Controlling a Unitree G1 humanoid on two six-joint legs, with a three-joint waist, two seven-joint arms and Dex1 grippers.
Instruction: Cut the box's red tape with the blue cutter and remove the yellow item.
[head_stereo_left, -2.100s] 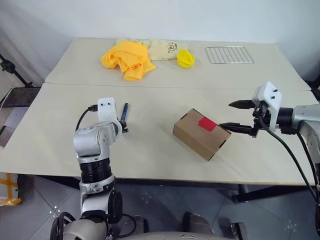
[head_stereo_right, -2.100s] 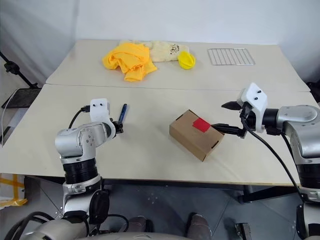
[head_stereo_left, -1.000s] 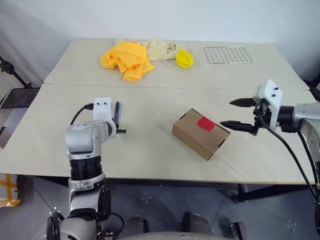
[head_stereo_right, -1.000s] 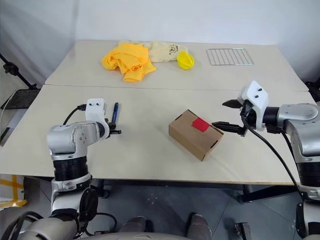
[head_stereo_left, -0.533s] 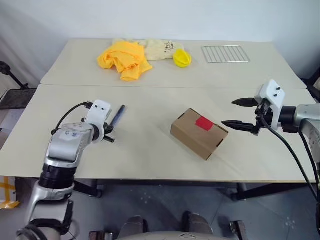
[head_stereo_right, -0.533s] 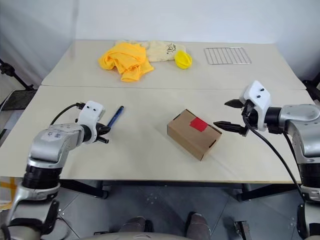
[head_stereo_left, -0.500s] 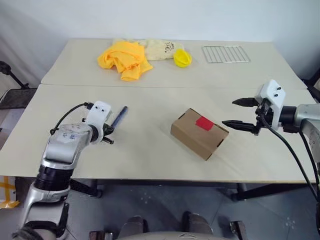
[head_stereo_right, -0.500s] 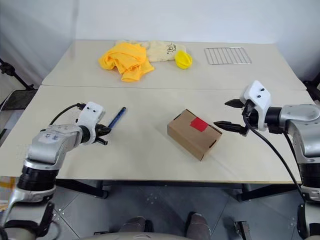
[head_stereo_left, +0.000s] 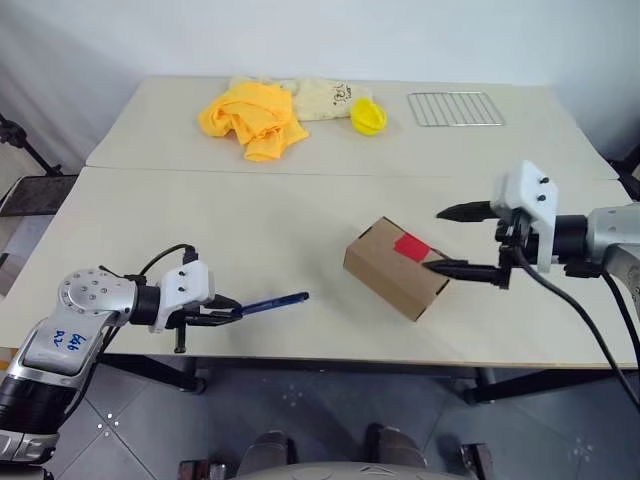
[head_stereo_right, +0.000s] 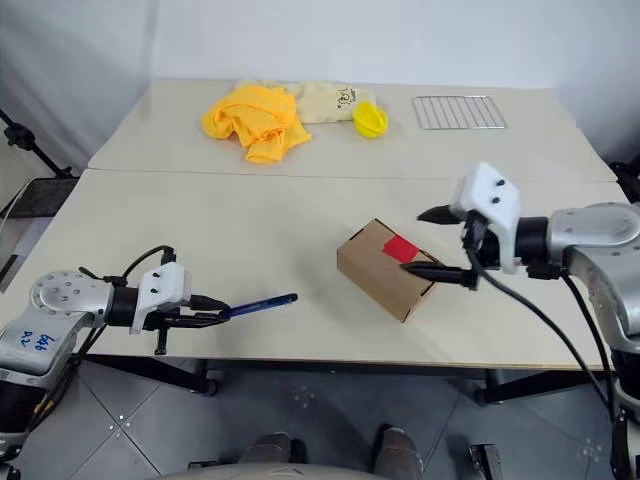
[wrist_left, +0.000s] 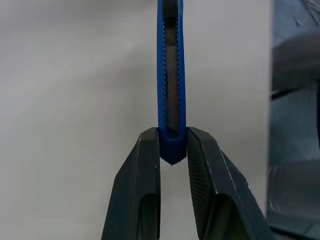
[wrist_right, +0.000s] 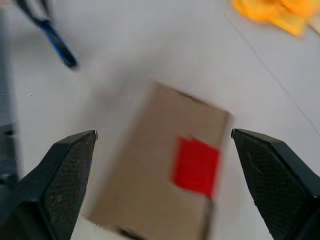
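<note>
The left gripper (head_stereo_left: 222, 313) is clenched on one end of the blue cutter (head_stereo_left: 272, 302), its two black fingers (wrist_left: 142, 185) pressing the handle from both sides, so that the cutter sticks straight out beyond the fingertips. In the head views this gripper sits at the near edge of the table (head_stereo_left: 250, 215), well to the left of the box (head_stereo_left: 396, 267), and the cutter lies close to level above the tabletop with its far end pointing toward the box, though a clear stretch of table separates the two. The box, a small brown carton, rests on the table turned at an angle, with one corner facing the near edge. The red tape (head_stereo_left: 411, 247) is a small bright patch on the top face of the box, toward the box's right end. The right gripper (head_stereo_left: 447, 239) is released, its jaws spread wide, and it hangs at the right end of the box; one fingertip reaches over the table just behind the box, the other reaches over the box's right end, and whether it touches the cardboard cannot be told. The right wrist view looks down between these spread fingers (wrist_right: 65, 165) onto the box and its red patch. Far behind the box lie a crumpled yellow cloth (head_stereo_left: 250, 118), a pale cloth bag (head_stereo_left: 322, 97), a small yellow item (head_stereo_left: 368, 116) and a wire rack (head_stereo_left: 455, 108).
</note>
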